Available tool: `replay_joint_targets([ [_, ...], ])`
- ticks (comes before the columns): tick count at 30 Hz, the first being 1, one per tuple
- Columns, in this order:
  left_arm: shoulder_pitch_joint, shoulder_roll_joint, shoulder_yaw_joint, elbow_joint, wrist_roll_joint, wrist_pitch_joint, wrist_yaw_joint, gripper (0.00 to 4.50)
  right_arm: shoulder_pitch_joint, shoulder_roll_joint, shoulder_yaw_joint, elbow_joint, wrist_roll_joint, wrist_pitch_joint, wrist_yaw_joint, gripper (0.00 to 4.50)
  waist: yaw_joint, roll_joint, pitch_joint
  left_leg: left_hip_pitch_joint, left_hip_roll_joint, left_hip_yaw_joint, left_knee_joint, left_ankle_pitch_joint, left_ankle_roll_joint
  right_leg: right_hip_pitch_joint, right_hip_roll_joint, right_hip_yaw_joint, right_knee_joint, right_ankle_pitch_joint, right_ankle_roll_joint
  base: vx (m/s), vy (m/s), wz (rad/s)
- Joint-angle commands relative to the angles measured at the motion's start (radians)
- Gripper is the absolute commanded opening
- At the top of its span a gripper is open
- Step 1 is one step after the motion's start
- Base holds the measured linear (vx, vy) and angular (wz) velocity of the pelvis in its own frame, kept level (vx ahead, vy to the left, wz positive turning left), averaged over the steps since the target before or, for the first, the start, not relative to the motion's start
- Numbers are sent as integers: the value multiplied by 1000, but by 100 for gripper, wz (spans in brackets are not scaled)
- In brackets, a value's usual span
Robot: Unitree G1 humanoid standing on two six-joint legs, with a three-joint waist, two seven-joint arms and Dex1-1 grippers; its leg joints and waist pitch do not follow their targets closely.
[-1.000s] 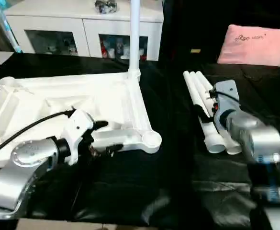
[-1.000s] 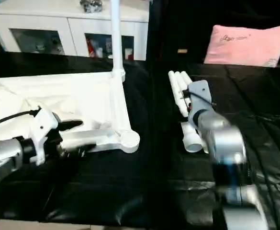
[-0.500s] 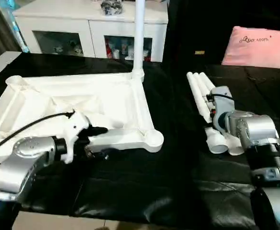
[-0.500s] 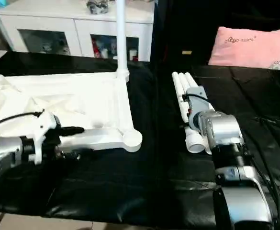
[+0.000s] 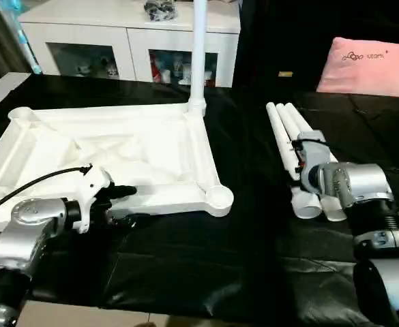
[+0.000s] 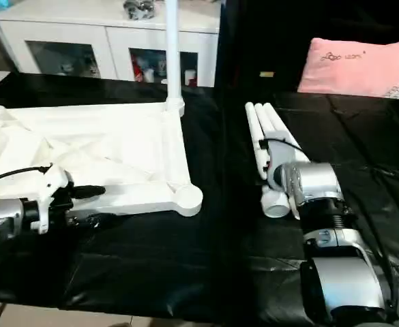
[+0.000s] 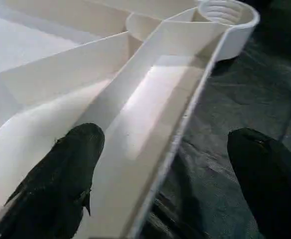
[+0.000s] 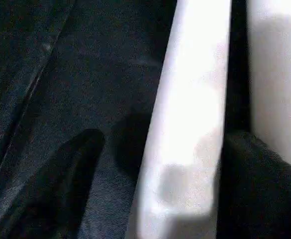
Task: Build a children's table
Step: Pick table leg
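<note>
Pink pillow (image 5: 370,65) lettering unreadable; left claw (image 7: 170,164) released, right claw (image 8: 155,184) straddling leg (image 8: 190,124).

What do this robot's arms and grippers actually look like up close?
Both forearms are rounded, shiny silver metal cylinders. The left arm ends in a white wrist housing with a thin black cable looping back from it. The left gripper has two blunt, matte black fingers. The right arm has black collars and a ribbed joint below its silver barrel; the right gripper has the same black fingers.
</note>
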Motion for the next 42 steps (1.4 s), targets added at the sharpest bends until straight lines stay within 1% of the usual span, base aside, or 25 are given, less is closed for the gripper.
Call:
replay_joint_targets([
  [1,15,13,22,-60,-23,-1,-10,450,-17,-2,-14,21,11,-4,7,346,5,9,-60,2,60,-8,-86,-170,-30,54,-82,47,-63,-189,-253,0,0,0],
  [2,34,10,43,-107,-45,12,3,450,-19,-1,-12,32,9,-6,10,332,5,9,-61,5,60,-6,-85,-180,-32,52,-82,47,-62,-202,-256,0,0,0],
  [3,45,8,58,-134,-59,18,11,450,-20,0,-10,40,7,-8,11,324,5,9,-59,4,61,-6,-86,-181,-32,52,-82,47,-62,-203,-257,0,0,0],
  [4,45,8,58,-134,-59,18,11,450,-20,0,-10,40,7,-8,11,324,5,9,-58,4,59,-5,-86,-183,-29,50,-80,47,-65,-210,-256,0,0,0],
  [5,72,-1,109,-278,-111,94,83,450,-23,0,-2,65,3,-18,20,314,4,4,-57,5,58,-2,-86,-196,-31,49,-79,47,-65,-231,-253,0,0,0],
  [6,71,-5,115,-318,-124,123,103,450,-24,1,-1,69,2,-20,21,302,5,4,-56,4,62,-4,-86,-202,-34,51,-84,47,-64,-246,-254,0,0,0],
  [7,70,-14,125,-395,-149,178,141,450,-25,1,0,75,1,-24,22,292,3,1,-54,6,62,-1,-86,-210,-37,48,-81,47,-65,-260,-252,0,0,0],
  [8,68,-23,136,-477,-175,237,180,450,-26,2,1,84,0,-29,23,279,5,4,-54,8,62,-1,-85,-214,-38,46,-81,47,-69,-281,-249,0,0,0],
  [9,41,-45,117,-566,-198,325,230,450,-28,2,3,92,-3,-33,24,270,7,2,-53,10,61,2,-84,-214,-39,43,-78,46,-69,-286,-248,0,0,0],
  [10,8,-60,89,-634,-218,398,261,450,-31,3,5,99,-5,-36,25,258,8,1,-53,10,62,2,-85,-214,-40,44,-77,46,-69,-288,-247,0,0,0],
  [11,-11,-68,70,-676,-231,442,281,450,-32,4,6,104,-6,-38,26,248,14,1,-54,13,61,5,-83,-206,-40,42,-75,46,-69,-288,-241,0,0,0],
  [12,-30,-69,46,-714,-240,473,284,450,-34,5,7,110,-8,-41,26,241,19,1,-54,11,60,8,-82,-191,-41,43,-75,46,-67,-277,-238,0,0,0],
  [13,-35,-66,35,-736,-247,488,284,450,-36,5,8,117,-10,-44,26,235,19,0,-55,7,60,7,-83,-181,-40,46,-74,45,-66,-272,-234,0,0,0],
  [14,-46,-49,16,-755,-236,508,274,450,-39,7,9,123,-11,-47,26,225,19,0,-55,4,57,8,-82,-174,-40,47,-72,45,-67,-275,-219,0,0,0],
  [15,-50,-42,9,-761,-230,517,270,450,-39,8,9,126,-11,-48,26,213,18,-1,-55,3,56,9,-81,-170,-40,47,-71,46,-66,-273,-216,0,0,0],
  [16,-54,-31,4,-766,-221,536,270,450,-41,8,8,129,-11,-51,25,204,15,-2,-54,-2,53,9,-81,-164,-41,49,-70,46,-66,-279,-208,0,0,0],
  [19,-55,-5,1,-786,-212,578,281,450,-44,10,8,136,-12,-56,26,192,12,0,-55,0,52,8,-79,-165,-46,48,-69,46,-68,-300,-195,0,0,0],
  [20,-52,5,5,-800,-216,597,288,450,-45,10,8,139,-12,-57,26,192,11,2,-55,2,53,9,-79,-168,-49,46,-68,46,-69,-298,-196,0,0,0],
  [22,-44,34,11,-843,-243,669,308,450,-48,12,7,147,-14,-64,29,188,11,3,-56,1,54,8,-79,-164,-52,46,-68,45,-65,-275,-206,0,0,0],
  [24,-23,66,13,-866,-258,708,304,450,-50,12,7,153,-14,-69,32,188,11,3,-55,2,54,7,-80,-175,-52,45,-67,44,-65,-273,-213,0,0,0],
  [26,-9,80,12,-861,-259,711,287,450,-51,12,6,154,-13,-71,33,188,10,4,-52,3,53,7,-81,-199,-52,43,-66,44,-71,-312,-204,0,0,0],
  [32,22,102,11,-831,-250,689,262,450,-61,9,-4,133,-3,-75,38,187,10,5,-53,3,53,6,-83,-207,-54,43,-66,44,-71,-311,-198,0,0,0],
  [36,27,98,19,-815,-248,680,271,450,-65,4,-14,92,7,-82,46,187,9,3,-56,2,52,7,-81,-185,-50,45,-65,45,-68,-275,-203,0,0,0],
  [40,39,79,38,-786,-241,656,285,450,-40,5,-56,-36,54,-71,68,187,12,3,-58,-2,53,9,-79,-141,-38,49,-65,46,-63,-209,-211,0,0,0],
  [42,40,72,41,-778,-239,651,291,450,-29,6,-67,-70,68,-60,75,187,13,6,-59,0,53,10,-79,-127,-33,47,-63,45,-61,-193,-213,0,0,0],
])
